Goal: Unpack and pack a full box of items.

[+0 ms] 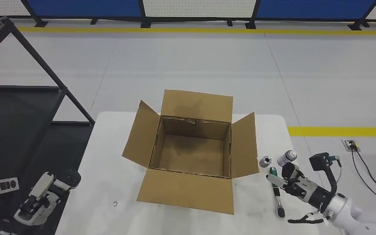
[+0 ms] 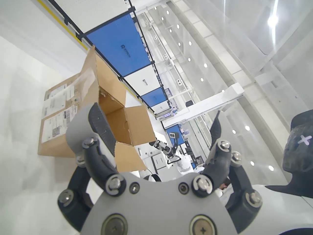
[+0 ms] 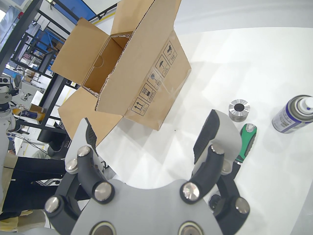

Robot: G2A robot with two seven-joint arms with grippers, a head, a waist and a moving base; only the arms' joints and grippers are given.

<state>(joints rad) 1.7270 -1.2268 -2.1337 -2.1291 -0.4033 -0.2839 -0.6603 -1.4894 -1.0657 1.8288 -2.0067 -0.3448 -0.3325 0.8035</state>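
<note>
As the box (image 1: 185, 191) stands now: flaps spread, nothing seen inside, middle of the tabletop (image 1: 106, 176); unpacking judged complete, packing not yet begun
Items: metal cylinder (image 3: 239, 110), spray can (image 3: 293, 114) and green-handled tool (image 3: 247, 140) grouped near the right edge, apart from the box
Right gripper (image 3: 149, 133): released, holding nothing, close by the tool; next move probably calls for straddling the handle, clenching, then carrying it into the box
Left gripper (image 2: 156, 118): released, holding nothing, off the left edge near the front corner
Top view: box floor; whole layout
Right wrist view: handling symbols on the box side; cylinder's bore
Left wrist view: paper labels on a side wall of the box
</note>
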